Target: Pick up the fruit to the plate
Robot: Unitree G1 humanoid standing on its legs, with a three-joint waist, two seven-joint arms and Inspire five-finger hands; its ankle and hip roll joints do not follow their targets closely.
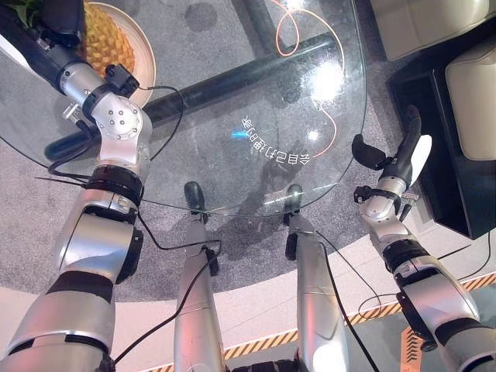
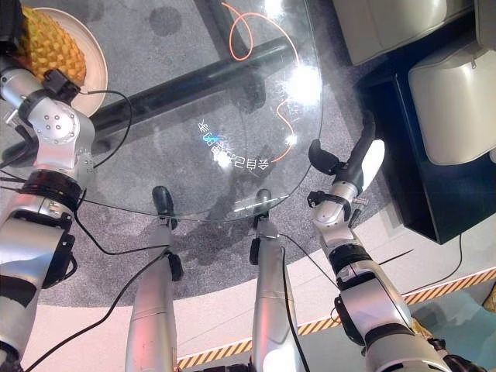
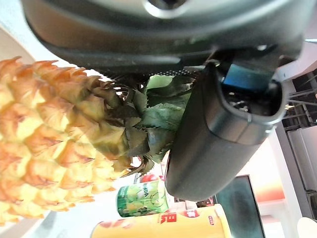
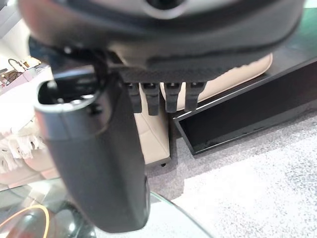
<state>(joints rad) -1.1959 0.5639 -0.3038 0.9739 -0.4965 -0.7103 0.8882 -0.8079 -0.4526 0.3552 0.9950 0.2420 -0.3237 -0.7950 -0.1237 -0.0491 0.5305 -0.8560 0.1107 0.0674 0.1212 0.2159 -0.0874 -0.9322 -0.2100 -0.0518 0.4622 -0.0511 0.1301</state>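
A yellow pineapple point(image 1: 108, 43) lies on a round beige plate point(image 1: 146, 60) at the far left of the glass table point(image 1: 256, 93). My left hand point(image 1: 62, 15) is right beside it, over the end with the green leaves. In the left wrist view the pineapple point(image 3: 54, 144) lies just past the palm, and the leafy crown point(image 3: 158, 114) sits against the dark thumb point(image 3: 218, 139). Its grip is hidden. My right hand point(image 1: 403, 147) hangs off the table's right edge, open and holding nothing, with a white cover on the back.
A black bar point(image 1: 232, 74) and an orange cable point(image 1: 283, 35) show under the glass. Beige seats point(image 1: 473, 93) and a low black stand point(image 1: 434, 155) are to the right. A green can point(image 3: 141, 198) and a yellow canister point(image 3: 163, 225) stand beyond the pineapple.
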